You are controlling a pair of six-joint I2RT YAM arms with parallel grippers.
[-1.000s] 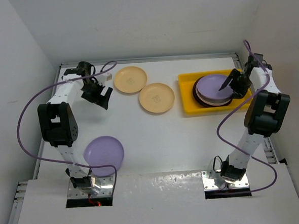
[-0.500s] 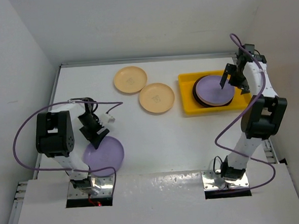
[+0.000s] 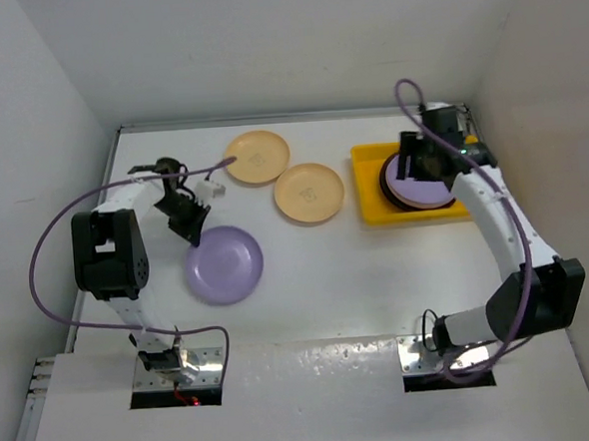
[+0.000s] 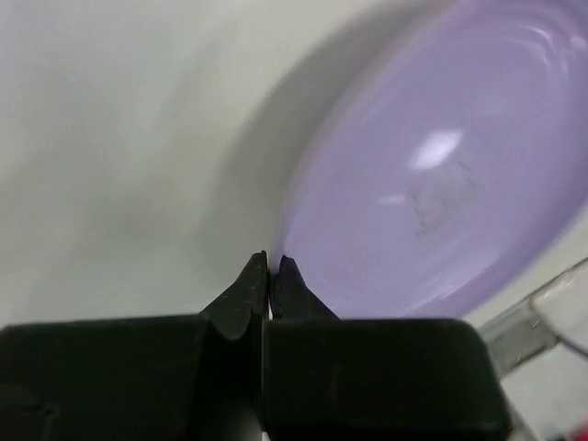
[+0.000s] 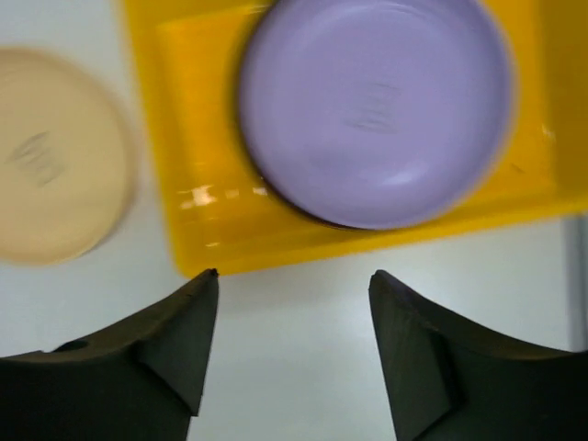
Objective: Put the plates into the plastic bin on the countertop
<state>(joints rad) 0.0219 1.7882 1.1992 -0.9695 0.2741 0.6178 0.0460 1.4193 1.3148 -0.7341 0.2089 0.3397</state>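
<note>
A lavender plate (image 3: 224,265) (image 4: 441,165) sits tilted over the white countertop (image 3: 328,278), with my left gripper (image 3: 191,229) (image 4: 273,262) shut on its back-left rim. Two pale orange plates (image 3: 257,157) (image 3: 309,193) lie flat at the back middle; one of them (image 5: 55,156) also shows in the right wrist view. The yellow plastic bin (image 3: 372,212) (image 5: 211,220) holds a stack of plates topped by a lavender one (image 3: 424,181) (image 5: 372,106), with a dark rim showing beneath. My right gripper (image 3: 411,166) (image 5: 294,276) hangs open over the bin's left part, holding nothing.
White walls enclose the countertop on the left, back and right. Purple cables (image 3: 50,235) loop from both arms. The bin stands close to the right wall.
My left gripper dropped to the lavender plate near the front, shut on its rim and carried it back and right. My right arm swung left across the bin.
</note>
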